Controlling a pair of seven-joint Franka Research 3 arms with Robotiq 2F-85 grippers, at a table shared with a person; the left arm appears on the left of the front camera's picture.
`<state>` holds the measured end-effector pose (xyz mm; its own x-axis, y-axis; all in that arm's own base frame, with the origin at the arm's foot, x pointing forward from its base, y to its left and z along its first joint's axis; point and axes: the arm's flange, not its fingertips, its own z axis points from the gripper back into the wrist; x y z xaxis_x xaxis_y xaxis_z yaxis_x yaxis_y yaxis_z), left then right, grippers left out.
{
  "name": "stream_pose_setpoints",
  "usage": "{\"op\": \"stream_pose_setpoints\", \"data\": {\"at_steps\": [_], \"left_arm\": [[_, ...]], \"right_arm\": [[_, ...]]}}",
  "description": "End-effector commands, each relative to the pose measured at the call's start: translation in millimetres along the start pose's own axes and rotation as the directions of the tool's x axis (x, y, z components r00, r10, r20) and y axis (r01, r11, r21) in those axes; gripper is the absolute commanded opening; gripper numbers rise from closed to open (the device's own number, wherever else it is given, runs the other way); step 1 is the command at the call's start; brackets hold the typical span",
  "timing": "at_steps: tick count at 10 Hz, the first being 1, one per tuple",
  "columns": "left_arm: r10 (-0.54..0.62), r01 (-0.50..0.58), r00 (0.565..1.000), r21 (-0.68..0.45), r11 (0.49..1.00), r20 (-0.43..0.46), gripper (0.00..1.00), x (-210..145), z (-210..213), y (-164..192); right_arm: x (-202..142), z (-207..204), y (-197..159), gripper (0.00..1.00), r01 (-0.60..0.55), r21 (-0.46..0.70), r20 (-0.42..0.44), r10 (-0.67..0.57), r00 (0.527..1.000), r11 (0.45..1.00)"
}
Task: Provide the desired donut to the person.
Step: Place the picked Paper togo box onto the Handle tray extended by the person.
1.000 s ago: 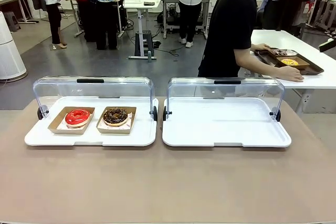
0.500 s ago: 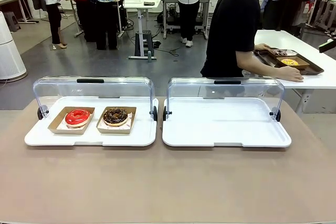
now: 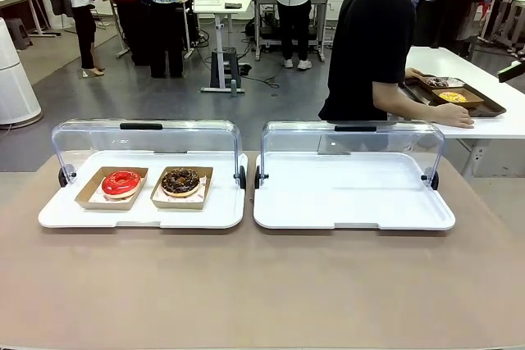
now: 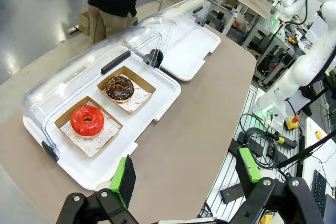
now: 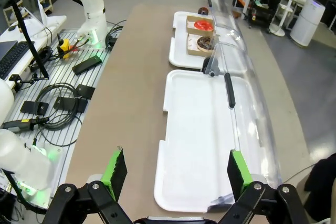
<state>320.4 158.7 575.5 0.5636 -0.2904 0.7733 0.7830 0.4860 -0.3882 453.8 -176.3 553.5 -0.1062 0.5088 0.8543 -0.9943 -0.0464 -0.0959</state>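
While the person [image 3: 369,38] turns away, head cut off — unreadable.

Two donuts [image 3: 151,183] in left tray [image 3: 139,215] — right tray [image 3: 353,215] beside it.

Faint red print marks the paper liners [image 4: 88,139] under both donuts in the left wrist view; it is too small to read.
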Motion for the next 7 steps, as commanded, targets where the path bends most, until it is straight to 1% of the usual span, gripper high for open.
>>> {"op": "stream_pose_setpoints", "data": {"at_steps": [1, 7], "left_arm": [[-0.024, 0.024, 1.000, -0.009, 1.000, 0.012, 1.00, -1.3, 0.6, -0.2], [-0.024, 0.024, 1.000, -0.009, 1.000, 0.012, 1.00, -1.3, 0.6, -0.2]], "right_arm": [[-1.8, 0.5, 0.4, 1.00, -0.012, 0.012, 0.003, 0.012, 1.000, 1.000], [-1.8, 0.5, 0.4, 1.00, -0.012, 0.012, 0.003, 0.012, 1.000, 1.000]]}}
